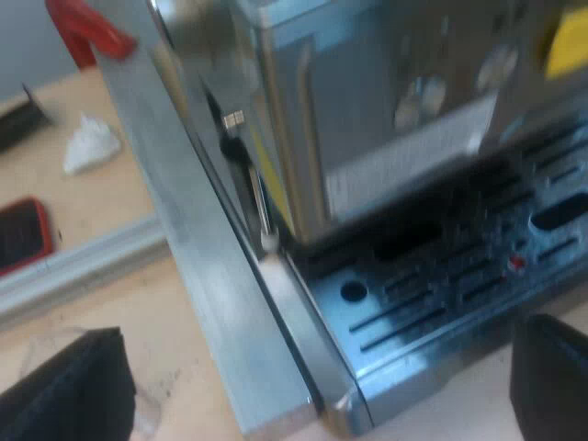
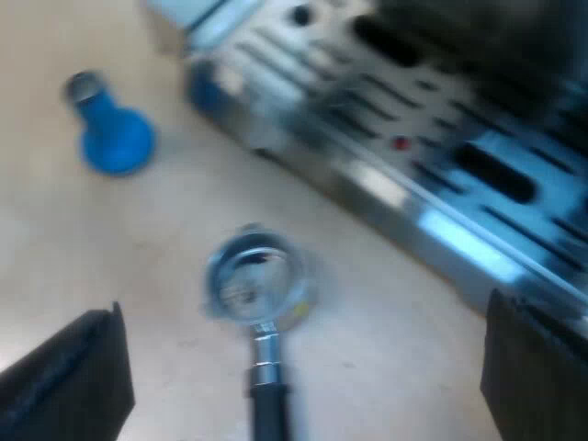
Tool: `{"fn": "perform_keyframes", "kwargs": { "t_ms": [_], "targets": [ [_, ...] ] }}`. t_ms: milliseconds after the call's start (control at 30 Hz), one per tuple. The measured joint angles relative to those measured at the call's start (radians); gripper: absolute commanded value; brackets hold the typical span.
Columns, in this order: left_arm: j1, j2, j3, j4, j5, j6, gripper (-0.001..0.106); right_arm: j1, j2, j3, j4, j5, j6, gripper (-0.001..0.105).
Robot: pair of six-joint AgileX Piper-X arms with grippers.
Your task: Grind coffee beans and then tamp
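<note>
The metal holder (image 2: 255, 283) lies loose on the wooden table, its round basket up and its dark handle (image 2: 267, 409) pointing toward my right gripper (image 2: 303, 386). That gripper hangs open above the handle, one black finger on each side, touching nothing. A blue tamper (image 2: 110, 133) lies on the table beyond the holder, near the corner of the espresso machine's drip tray (image 2: 413, 175). My left gripper (image 1: 312, 395) is open over the corner of the drip tray (image 1: 441, 285), in front of the machine's steel body (image 1: 367, 101), with nothing between its fingers.
Beside the machine a metal rail (image 1: 193, 248) runs across the table. Past it lie a red-edged phone (image 1: 23, 234), a crumpled white tissue (image 1: 90, 142) and a red object (image 1: 87, 28). Bare tabletop (image 2: 92, 276) surrounds the holder.
</note>
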Motion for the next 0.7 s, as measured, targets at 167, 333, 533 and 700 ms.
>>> {"fn": "perform_keyframes", "kwargs": {
  "t_ms": [167,333,533,700],
  "targets": [
    [0.013,0.009,-0.043,0.030,0.000,-0.011,0.084,-0.170,-0.045,-0.035,0.072,-0.041,0.007,0.079],
    [0.062,0.027,-0.067,0.065,0.046,-0.027,0.084,-0.327,-0.092,-0.036,0.139,-0.095,0.007,0.079],
    [0.232,0.039,-0.077,0.103,0.106,-0.045,0.084,-0.646,-0.176,-0.036,0.275,-0.234,-0.065,0.079],
    [0.232,0.039,-0.077,0.110,0.104,-0.045,0.084,-0.915,-0.182,-0.036,0.328,-0.364,-0.152,0.079]
  ]
}}
